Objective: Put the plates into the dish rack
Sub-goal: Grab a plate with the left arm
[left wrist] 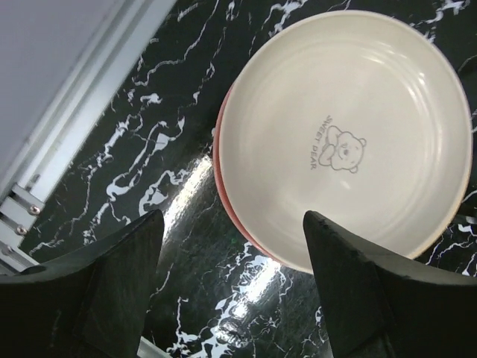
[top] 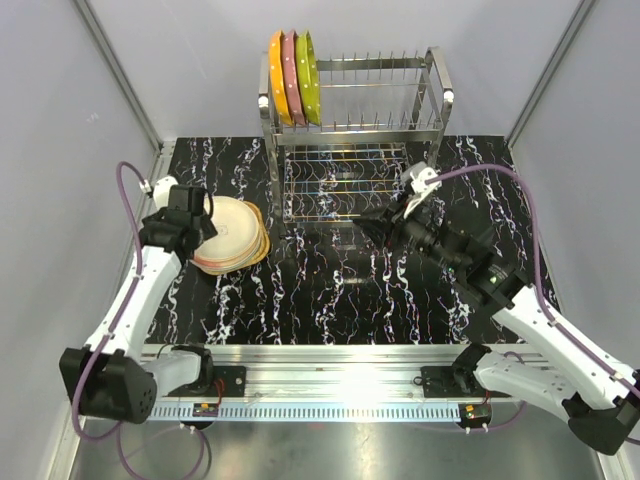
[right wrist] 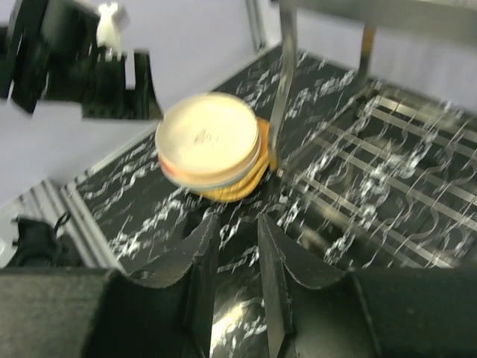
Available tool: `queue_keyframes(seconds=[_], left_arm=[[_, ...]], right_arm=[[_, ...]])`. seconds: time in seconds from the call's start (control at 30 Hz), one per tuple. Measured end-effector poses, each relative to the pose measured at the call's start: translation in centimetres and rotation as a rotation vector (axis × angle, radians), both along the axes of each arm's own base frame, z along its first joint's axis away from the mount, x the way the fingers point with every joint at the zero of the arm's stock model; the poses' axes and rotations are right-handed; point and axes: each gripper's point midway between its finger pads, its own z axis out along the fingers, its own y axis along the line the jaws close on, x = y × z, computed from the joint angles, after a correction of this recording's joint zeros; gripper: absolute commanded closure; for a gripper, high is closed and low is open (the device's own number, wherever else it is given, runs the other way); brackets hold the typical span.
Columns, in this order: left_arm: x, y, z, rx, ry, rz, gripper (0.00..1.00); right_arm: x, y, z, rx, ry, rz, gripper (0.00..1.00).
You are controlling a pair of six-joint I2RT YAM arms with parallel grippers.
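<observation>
A stack of plates (top: 238,237) lies on the black marbled table at the left, with a cream bear-print plate (left wrist: 346,134) on top and a pink rim (left wrist: 223,198) under it. The stack also shows in the right wrist view (right wrist: 212,145). An orange plate (top: 278,78), a pink plate (top: 293,78) and a lime-green plate (top: 309,78) stand upright at the left end of the dish rack's (top: 400,95) top tier. My left gripper (left wrist: 232,218) is wide open and empty, just above the stack's left edge. My right gripper (right wrist: 237,224) is empty, its jaws only narrowly apart, in front of the rack's lower shelf.
The rack's wire grid shelf (right wrist: 387,171) and a front post (right wrist: 283,82) are close to my right gripper. Grey walls enclose the table on the left, back and right. An aluminium rail (top: 340,380) runs along the near edge.
</observation>
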Motion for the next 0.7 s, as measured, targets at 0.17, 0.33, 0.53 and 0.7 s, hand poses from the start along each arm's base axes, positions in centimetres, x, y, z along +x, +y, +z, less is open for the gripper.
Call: queue_keyframes(seconds=[0.17, 0.33, 0.53, 0.7], left_arm=[[1.3, 0.6, -2.2, -0.085, 0.068, 0.045, 0.24], [2.8, 0.1, -3.6, -0.122, 0.111, 0.041, 0.32], [3.5, 0.9, -4.8, -0.121, 0.156, 0.069, 0.34], [3.5, 1.5, -4.9, -0.122, 0.15, 0.085, 0.44]], right_arm=[[-1.5, -0.6, -4.4, -0.012, 0.095, 0.015, 0.66], [-2.0, -1.0, -5.9, -0.017, 0.132, 0.013, 0.66], [-2.0, -0.8, -6.2, -0.015, 0.151, 0.012, 0.66], [-1.7, -0.6, -6.9, -0.026, 0.173, 0.01, 0.67]])
